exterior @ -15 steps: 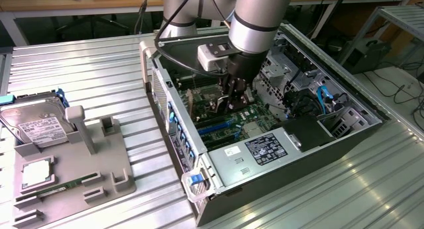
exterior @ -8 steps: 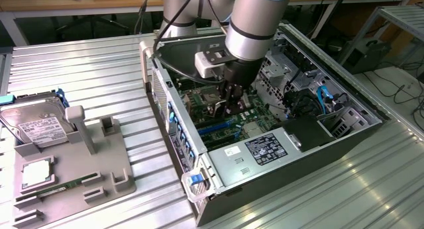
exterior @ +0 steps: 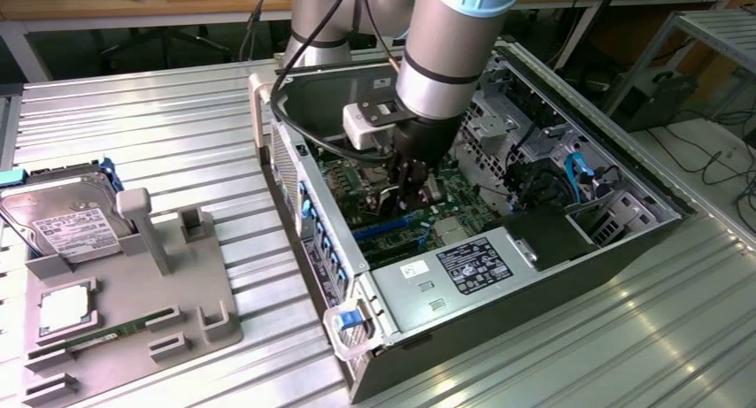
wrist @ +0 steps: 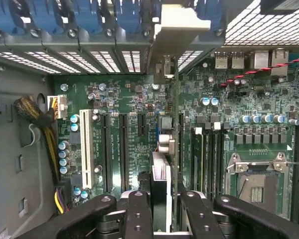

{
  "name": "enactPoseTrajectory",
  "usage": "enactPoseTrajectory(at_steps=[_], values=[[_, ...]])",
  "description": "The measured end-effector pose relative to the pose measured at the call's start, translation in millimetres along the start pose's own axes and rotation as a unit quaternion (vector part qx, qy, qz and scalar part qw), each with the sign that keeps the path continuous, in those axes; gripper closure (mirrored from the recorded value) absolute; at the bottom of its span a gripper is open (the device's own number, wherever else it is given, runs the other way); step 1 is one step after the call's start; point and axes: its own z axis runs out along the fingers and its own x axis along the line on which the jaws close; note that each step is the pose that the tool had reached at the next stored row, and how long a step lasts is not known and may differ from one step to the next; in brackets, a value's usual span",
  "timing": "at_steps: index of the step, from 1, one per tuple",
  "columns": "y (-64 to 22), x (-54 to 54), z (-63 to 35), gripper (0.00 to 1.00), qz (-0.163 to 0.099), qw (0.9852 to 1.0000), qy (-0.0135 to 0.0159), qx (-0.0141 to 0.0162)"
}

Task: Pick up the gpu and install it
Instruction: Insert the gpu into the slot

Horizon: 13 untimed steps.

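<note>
The gpu (wrist: 165,164) sits edge-on between the pincer (wrist: 162,209) fingers, gripped narrow, held upright over the motherboard (wrist: 139,99) slots w/ its silver bracket (wrist: 182,30) up against the rear slot openings. In the exterior view the pincer (exterior: 410,191) is down inside the open pc case (exterior: 614,249), arm (exterior: 443,45) reaching in from above. Power supply (exterior: 473,266) sits near the case rear. Beside the case, on the counter (exterior: 154,116), a grey tray (exterior: 177,311) holds a hard drive (exterior: 65,222).
</note>
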Motion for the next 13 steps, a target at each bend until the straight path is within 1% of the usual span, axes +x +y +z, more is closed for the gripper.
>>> enactPoseTrajectory(at_steps=[3, 8, 13], values=[[0.6, 0.3, 1.6, 0.73, 0.000, 1.0000, -0.0002, 0.0016], [3.7, 0.6, 5.1, 0.73, 0.000, 1.0000, -0.0002, 0.0018], [4.7, 0.8, 15.4, 0.73, 0.000, 1.0000, -0.0005, 0.0018]])
